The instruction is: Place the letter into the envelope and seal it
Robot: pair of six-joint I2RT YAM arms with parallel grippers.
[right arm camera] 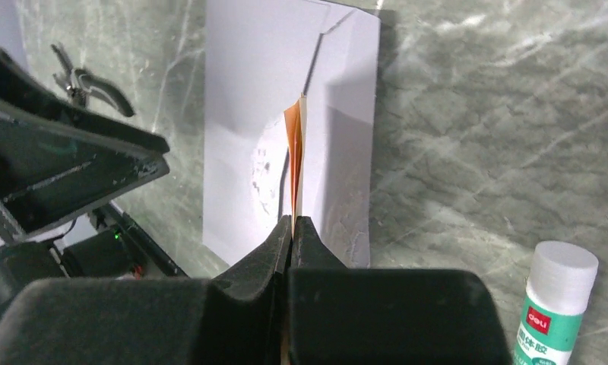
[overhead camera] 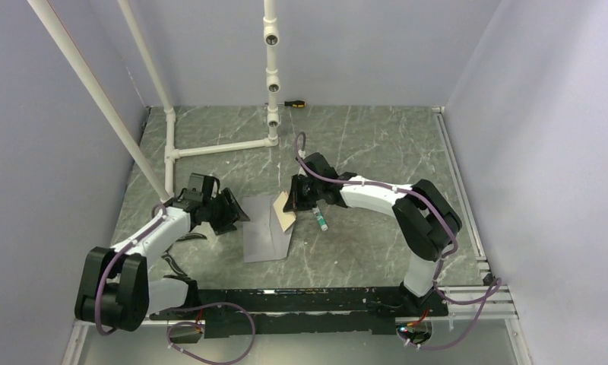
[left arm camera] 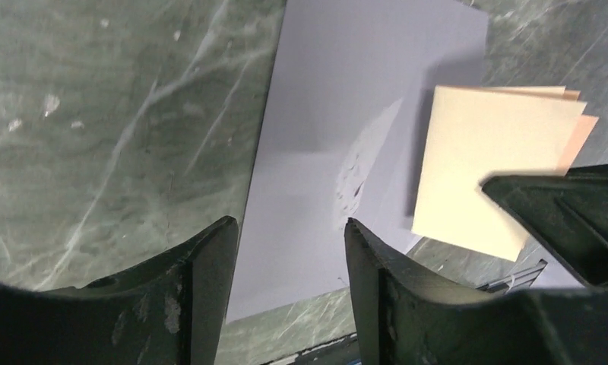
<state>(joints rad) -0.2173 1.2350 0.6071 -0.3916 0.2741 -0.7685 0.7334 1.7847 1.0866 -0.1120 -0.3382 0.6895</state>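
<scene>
Two grippers meet over the envelope (overhead camera: 264,237), which lies flat between the arms. At its left edge the left gripper (left arm camera: 289,228) hovers, jaws apart, holding nothing. The right gripper (right arm camera: 292,222) pinches the folded letter (right arm camera: 295,152) on edge above the envelope. Insertion looks to be in hand; next the mouth needs opening. A glue stick (right arm camera: 561,300) crowds the right, and the table (overhead camera: 377,144) offers room behind.

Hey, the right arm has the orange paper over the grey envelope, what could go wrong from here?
1. The right gripper pinches the folded tan-orange paper letter at one edge only; its layers fan apart and may snag on entry.
2. The flat light grey paper envelope lies loose; the left gripper is open, holding nothing, so it may slide.
3. The white-capped glue stick beside the right gripper could get knocked.
</scene>
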